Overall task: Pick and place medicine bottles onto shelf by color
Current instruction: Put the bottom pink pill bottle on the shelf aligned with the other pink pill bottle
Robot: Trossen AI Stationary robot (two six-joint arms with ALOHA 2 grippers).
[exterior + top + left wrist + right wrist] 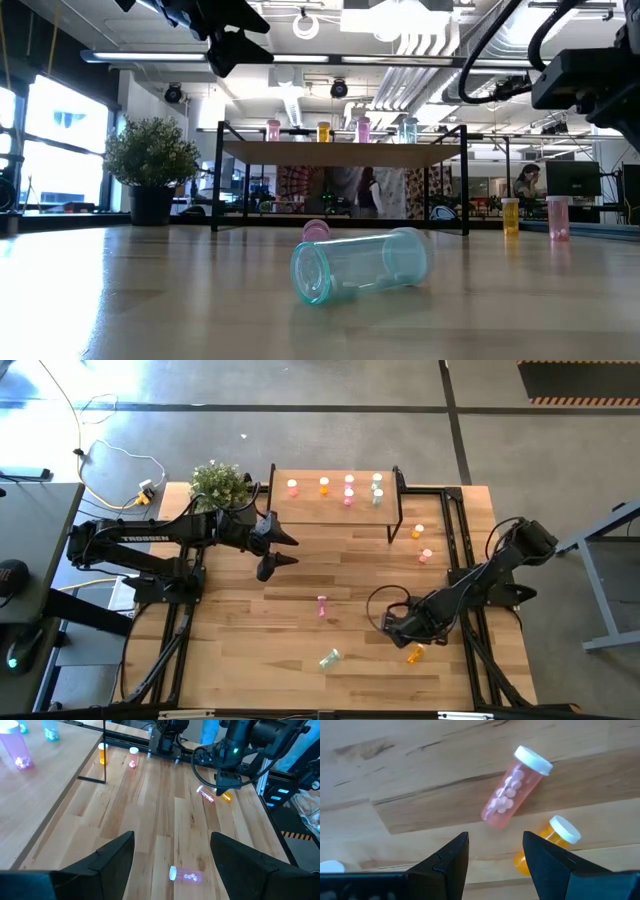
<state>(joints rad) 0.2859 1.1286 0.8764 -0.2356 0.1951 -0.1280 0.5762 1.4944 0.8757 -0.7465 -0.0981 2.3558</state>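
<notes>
— Pale-red, white-capped pill bottle [512, 795] — where is it?
— Lying on the wooden tabletop [300, 570] beside an orange bottle [547, 842], just ahead of the right gripper [494, 851]; its dark fingers are parted, grasping nothing.
— And the left gripper [283, 550]?
— Spread wide, empty, just beside the light-wood shelf [330, 512], where pink, orange and green bottles stand.

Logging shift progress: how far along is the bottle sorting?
Done: several bottles stand on the shelf. In hand: nothing; the open right gripper hovers over a lying pale red bottle. Left: orange bottle, green bottle, pink bottle, and two standing beside the shelf.
</notes>
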